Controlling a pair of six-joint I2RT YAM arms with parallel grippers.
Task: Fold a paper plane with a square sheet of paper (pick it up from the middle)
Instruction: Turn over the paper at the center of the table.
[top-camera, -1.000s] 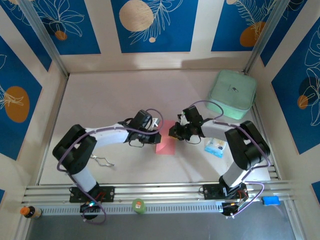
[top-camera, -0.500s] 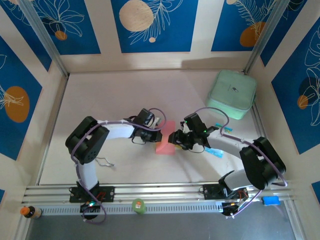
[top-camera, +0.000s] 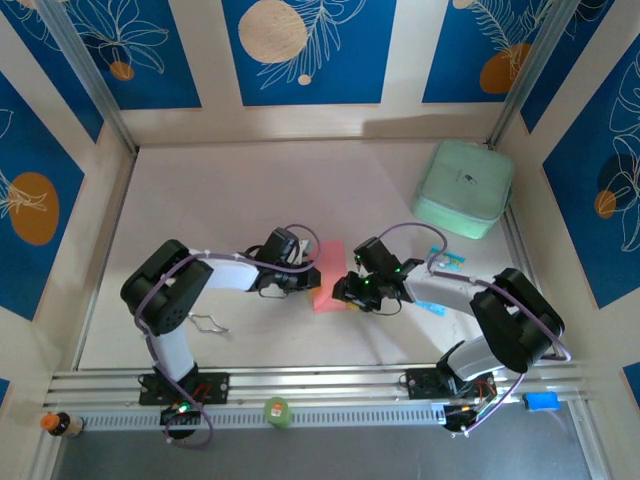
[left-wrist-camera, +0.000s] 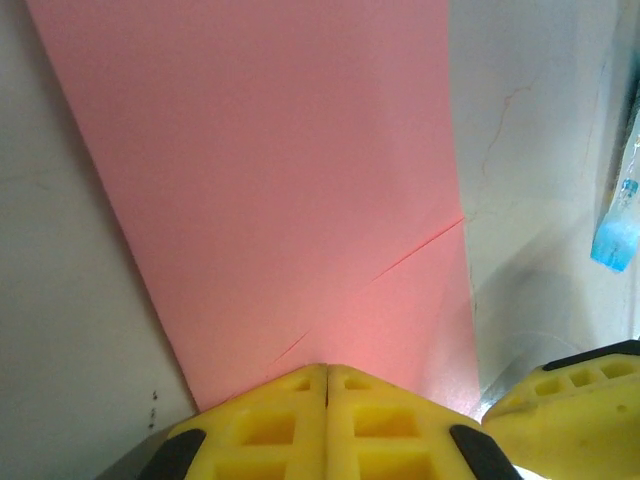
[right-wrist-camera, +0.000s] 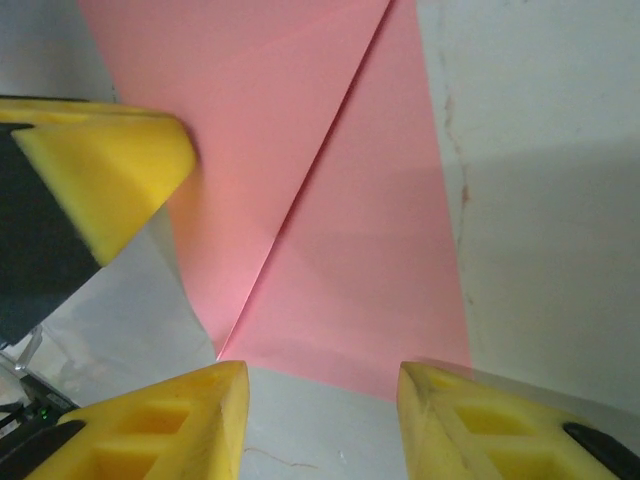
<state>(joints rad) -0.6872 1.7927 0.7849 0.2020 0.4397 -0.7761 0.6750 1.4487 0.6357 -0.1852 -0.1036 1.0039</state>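
Your pink sheet of paper (top-camera: 330, 272) lies flat on the desk (top-camera: 220, 200), at mid-desk between the two arms. It's partly folded, with a diagonal crease across it. The left claw (left-wrist-camera: 326, 372) has its fingers pressed together, tips at the sheet's left edge; you can't tell from the frames if any paper is nipped between them. The right claw (right-wrist-camera: 322, 385) stands apart, the sheet's near edge lying in the gap, nothing clamped. The mint-green case (top-camera: 465, 188) sits well apart, far right corner.
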